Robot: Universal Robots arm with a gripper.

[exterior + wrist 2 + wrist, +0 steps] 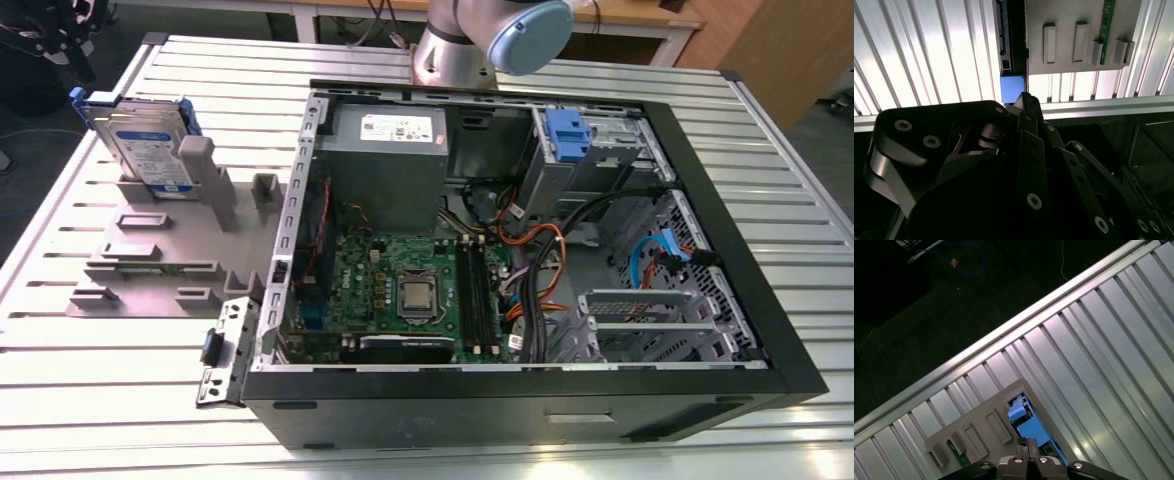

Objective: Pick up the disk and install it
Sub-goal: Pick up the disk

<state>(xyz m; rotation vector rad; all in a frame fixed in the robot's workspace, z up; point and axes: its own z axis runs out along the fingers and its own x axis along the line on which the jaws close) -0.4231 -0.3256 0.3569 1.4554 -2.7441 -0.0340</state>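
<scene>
At the exterior view's left, one disk [140,140] stands on edge in one grey rack [160,255], I judge so its upper edge is offered for grasping; my jaws, together and holding nothing, hang over it. Rightward, one open computer case [754,300] lies on the surface [120,400].

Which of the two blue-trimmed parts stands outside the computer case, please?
The disk, upright in the grey holder at the exterior view's left; the blue-tabbed cage sits inside the case.
</scene>
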